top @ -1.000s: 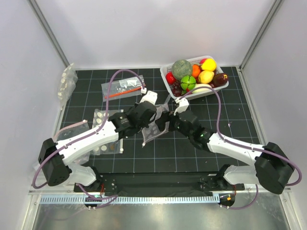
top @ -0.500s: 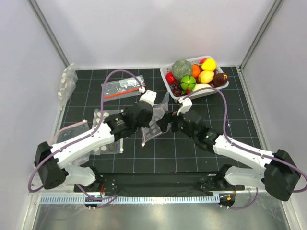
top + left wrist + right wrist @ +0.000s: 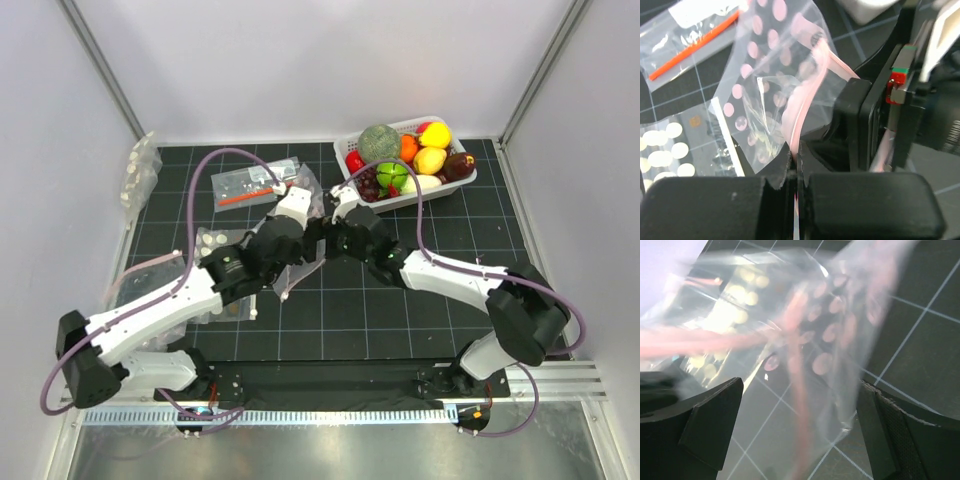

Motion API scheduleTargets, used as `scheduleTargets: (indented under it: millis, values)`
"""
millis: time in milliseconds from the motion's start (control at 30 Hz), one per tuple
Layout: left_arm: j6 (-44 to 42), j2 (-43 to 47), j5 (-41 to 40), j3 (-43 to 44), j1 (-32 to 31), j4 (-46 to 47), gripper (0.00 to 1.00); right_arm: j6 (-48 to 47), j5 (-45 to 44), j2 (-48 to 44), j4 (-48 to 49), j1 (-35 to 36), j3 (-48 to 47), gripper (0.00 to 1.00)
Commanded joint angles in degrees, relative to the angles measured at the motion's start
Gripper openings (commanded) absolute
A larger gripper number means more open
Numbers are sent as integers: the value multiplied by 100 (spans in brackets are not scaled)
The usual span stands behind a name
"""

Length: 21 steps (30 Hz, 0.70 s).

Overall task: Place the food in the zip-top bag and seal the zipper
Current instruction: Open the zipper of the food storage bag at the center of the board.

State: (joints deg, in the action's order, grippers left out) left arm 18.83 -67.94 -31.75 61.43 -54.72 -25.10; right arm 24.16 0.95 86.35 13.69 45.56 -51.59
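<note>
The zip-top bag (image 3: pixel 771 85), clear with pale round dots, hangs off the mat between the two grippers. My left gripper (image 3: pixel 796 159) is shut on the zipper (image 3: pixel 801 117), the pink strip along the bag's mouth. My right gripper (image 3: pixel 800 432) stands wide open; the blurred bag (image 3: pixel 840 340) and its pink strip pass between the fingers (image 3: pixel 715 420) without being pinched. From above, the left gripper (image 3: pixel 303 238) and right gripper (image 3: pixel 330 238) meet at the mat's middle, with the bag (image 3: pixel 290 275) hanging below them. The food (image 3: pixel 391 173) lies in the white basket (image 3: pixel 445 188); nothing shows inside the bag.
A clear bag with an orange-red stick (image 3: pixel 255 185) lies at the back left. A dotted bag (image 3: pixel 213 245) rests under the left arm, and more bags lie along the left edge (image 3: pixel 140 172). Grey walls close in three sides.
The right gripper has shifted left. The right jaws have spread a little wider. The left gripper has stayed shut on the pink strip.
</note>
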Motion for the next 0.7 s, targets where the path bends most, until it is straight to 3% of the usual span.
scheduleTargets:
  millis: [0,133,333,567,667]
  values:
    - [-186,-394,-323,106,14,313,0,44,625,110,502,-109,-272,100]
    - [-178,-834,-376,106,215,418,0,168,600,111,635,-118,-176,100]
    - [-81,-1353,-7,194,620,550,0,194,-1244,-3,-112,-109,-35,100]
    - [-64,-1143,-95,-25,647,787,0,247,-1325,-285,-165,-126,202,99]
    - [-46,-932,-43,-122,647,840,0,159,-1221,-574,-174,-126,334,92]
